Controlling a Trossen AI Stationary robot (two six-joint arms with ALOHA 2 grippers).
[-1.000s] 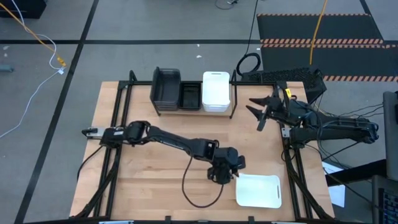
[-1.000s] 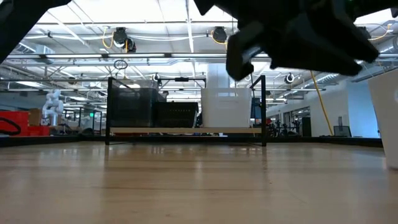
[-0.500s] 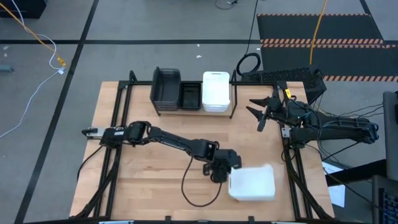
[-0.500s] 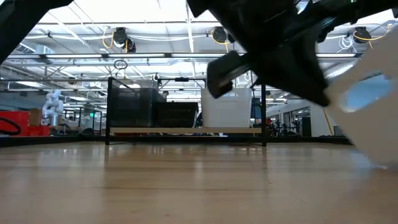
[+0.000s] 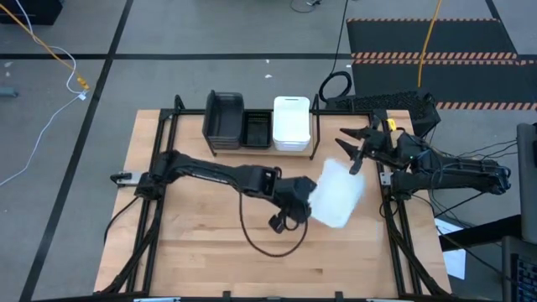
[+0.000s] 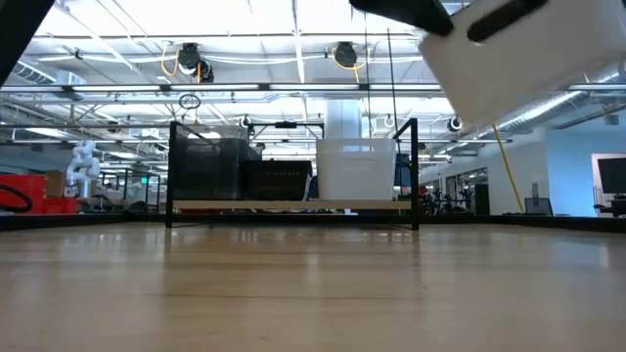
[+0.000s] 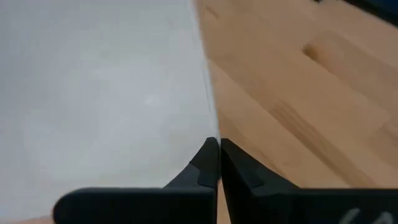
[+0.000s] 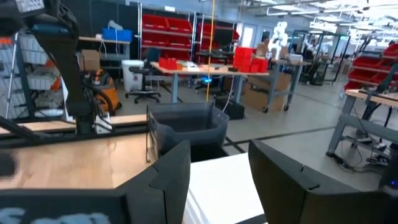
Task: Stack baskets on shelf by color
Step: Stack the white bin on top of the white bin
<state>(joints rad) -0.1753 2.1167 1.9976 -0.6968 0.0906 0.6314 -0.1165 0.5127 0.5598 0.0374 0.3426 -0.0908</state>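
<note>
White basket (image 5: 337,192) gripped by left end effector (image 5: 304,201) above wooden table (image 5: 201,243) — right end effector (image 5: 352,151) spread, warehouse room behind.

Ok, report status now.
Left gripper shut on white basket, lifted off the table. Right gripper open, waiting beside shelf. Path to the white stack unobstructed.

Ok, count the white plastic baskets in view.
2 visible. One white plastic basket sits at the right end of the black-rod shelf; the other is lifted off the table in the left hand. More may be nested, hidden.
</note>
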